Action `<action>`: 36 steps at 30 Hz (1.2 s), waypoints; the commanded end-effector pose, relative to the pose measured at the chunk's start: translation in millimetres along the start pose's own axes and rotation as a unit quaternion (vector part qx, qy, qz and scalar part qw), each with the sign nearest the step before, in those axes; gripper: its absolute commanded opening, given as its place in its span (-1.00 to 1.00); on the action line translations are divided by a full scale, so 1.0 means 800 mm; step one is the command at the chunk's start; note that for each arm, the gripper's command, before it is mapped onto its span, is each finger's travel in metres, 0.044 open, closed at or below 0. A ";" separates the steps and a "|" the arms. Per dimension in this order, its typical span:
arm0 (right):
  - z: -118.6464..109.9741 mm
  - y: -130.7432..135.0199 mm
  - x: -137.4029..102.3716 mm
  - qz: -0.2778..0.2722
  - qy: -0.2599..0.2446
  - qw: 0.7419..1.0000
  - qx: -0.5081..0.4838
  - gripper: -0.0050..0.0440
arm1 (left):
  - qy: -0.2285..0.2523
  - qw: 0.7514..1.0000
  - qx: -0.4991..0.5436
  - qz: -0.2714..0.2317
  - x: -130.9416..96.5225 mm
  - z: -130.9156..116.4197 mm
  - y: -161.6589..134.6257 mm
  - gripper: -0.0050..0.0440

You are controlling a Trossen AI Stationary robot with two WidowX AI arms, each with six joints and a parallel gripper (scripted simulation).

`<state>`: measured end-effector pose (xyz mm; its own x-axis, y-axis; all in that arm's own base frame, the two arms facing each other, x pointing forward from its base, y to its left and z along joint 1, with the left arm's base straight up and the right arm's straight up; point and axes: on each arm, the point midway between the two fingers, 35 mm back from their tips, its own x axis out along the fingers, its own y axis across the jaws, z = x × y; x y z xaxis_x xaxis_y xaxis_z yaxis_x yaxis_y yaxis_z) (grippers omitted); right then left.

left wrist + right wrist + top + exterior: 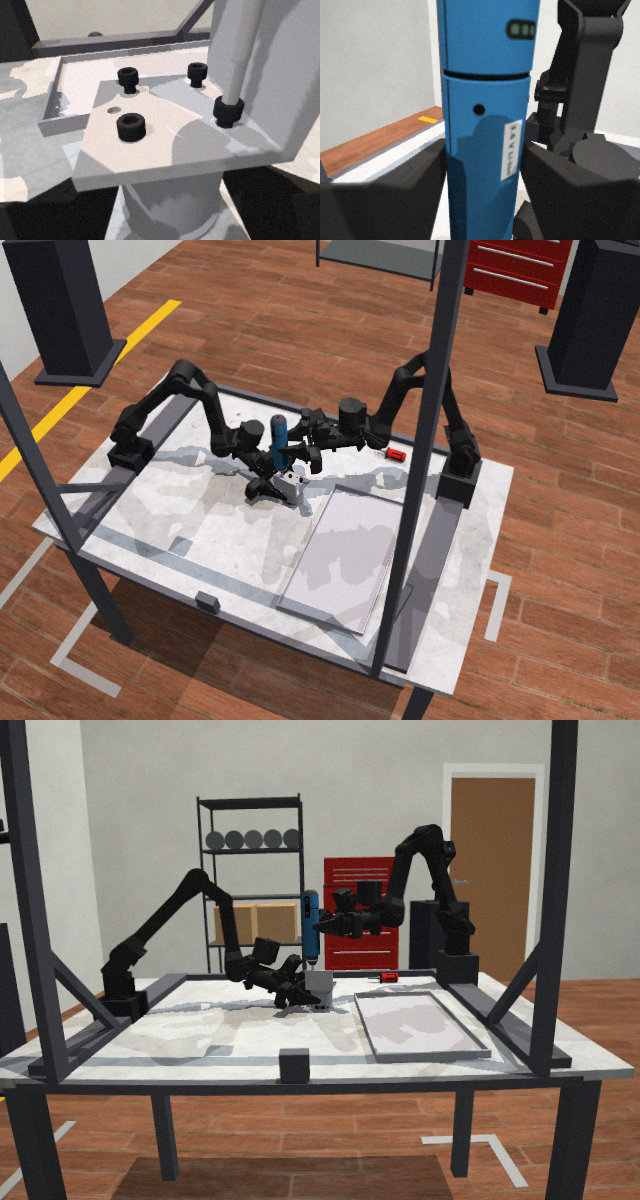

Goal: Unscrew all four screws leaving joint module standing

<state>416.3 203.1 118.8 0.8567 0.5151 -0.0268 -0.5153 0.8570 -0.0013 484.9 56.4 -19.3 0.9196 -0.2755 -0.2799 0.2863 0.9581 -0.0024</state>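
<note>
Item, lower centre of the exterior view: left gripper [292, 490] [313, 990] [172, 192], arm reaching down at a slant, fingers clamped about the standing joint module [294, 500] [324, 1000] [172, 207], bracket [318, 980] [175, 150] on top. Item, above: blue electric screwdriver [279, 438] [310, 939] [242, 55] [485, 90], upright, gripped by the level right gripper [284, 444] [316, 926] [482, 145], bit in a raised screw [227, 112] at right of the left wrist view. Item, farther back, right of centre: red screwdriver [395, 454] [388, 977], lying on the table [206, 529] [248, 1030].
</note>
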 end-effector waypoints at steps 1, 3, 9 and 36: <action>-0.004 0.000 0.000 0.001 0.006 1.000 0.003 -0.14 | -0.014 1.000 0.009 0.002 0.000 0.018 0.003 0.19; -0.004 0.000 0.000 0.001 0.006 1.000 0.003 -0.14 | -0.014 1.000 0.009 0.002 0.000 0.018 0.003 0.19; -0.004 0.000 0.000 0.001 0.006 1.000 0.003 -0.14 | -0.014 1.000 0.009 0.002 0.000 0.018 0.003 0.19; 0.024 0.000 0.000 0.001 0.003 1.000 0.002 -0.14 | -0.014 1.000 0.009 0.002 0.000 0.018 0.003 0.19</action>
<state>415.1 201.9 124.7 0.8556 0.5137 -0.0638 -0.5146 0.8574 0.0026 484.9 56.4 -19.3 0.9196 -0.2755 -0.2799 0.2863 0.9581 -0.0024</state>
